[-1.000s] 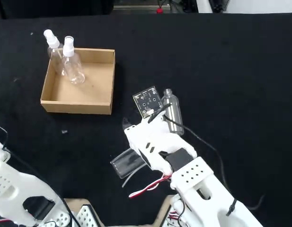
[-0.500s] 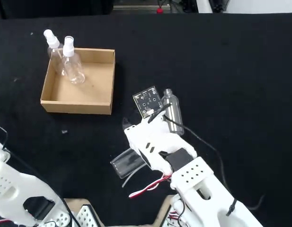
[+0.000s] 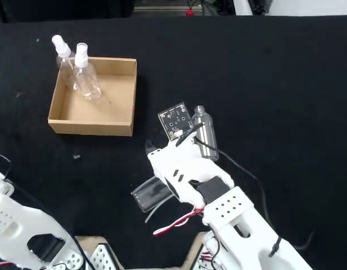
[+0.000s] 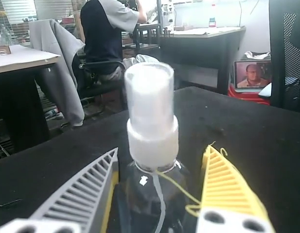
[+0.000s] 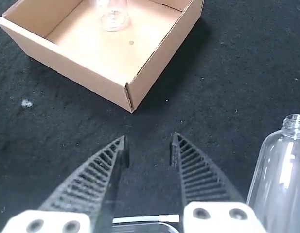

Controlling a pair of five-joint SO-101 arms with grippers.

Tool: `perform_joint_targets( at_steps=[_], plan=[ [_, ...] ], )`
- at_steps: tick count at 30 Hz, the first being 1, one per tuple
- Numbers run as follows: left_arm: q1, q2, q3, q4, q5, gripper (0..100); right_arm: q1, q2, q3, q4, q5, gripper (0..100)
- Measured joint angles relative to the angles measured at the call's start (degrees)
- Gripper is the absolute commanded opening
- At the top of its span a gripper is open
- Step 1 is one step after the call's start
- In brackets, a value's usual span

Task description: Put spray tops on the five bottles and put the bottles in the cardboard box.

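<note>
- Standing upright in the far-left corner of the cardboard box (image 3: 114,98), two bottles (image 3: 88,81) are being housed side by side, with white spray tops (image 3: 81,53) fitted on both.
- Cardboard box: is being displayed open side up on the black table (image 3: 263,84), toward its far left, well apart from both arms.
- Uncapped bottle (image 3: 204,132): clear and without a top, is being left lying on its side on the table just beside the right arm's wrist, neck pointing toward the far edge.
- Right gripper (image 5: 147,145): its two dark fingers are being held apart with nothing between them. It is being poised over bare table, between the box's near corner and the uncapped bottle.
- Other clear bottle: is being partly covered by the right arm, near the table's front edge, with a thin white tube lying against it.
- Left gripper (image 4: 162,150): is being kept clenched on the held bottle (image 4: 150,194), which is being gripped upright between the grey finger and the yellow finger.
- Held bottle: is being shown with a white pump top (image 4: 150,111) seated on its neck, rising above the fingertips.
</note>
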Motion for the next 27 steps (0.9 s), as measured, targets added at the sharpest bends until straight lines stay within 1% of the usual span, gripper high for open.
perform_joint_targets(
  at_steps=[14,21,27],
  plan=[
    [-0.1,0.0,0.1,0.1,0.0,25,0.0,0.0,0.0,0.0,0.0,14.1],
    [-0.4,-1.3,-1.2,9.2,-0.1,25,0.0,0.0,0.0,0.0,0.0,14.1],
    [-0.4,-1.8,-1.3,9.5,-0.1,25,0.0,0.0,0.0,0.0,0.0,14.1]
  ],
)
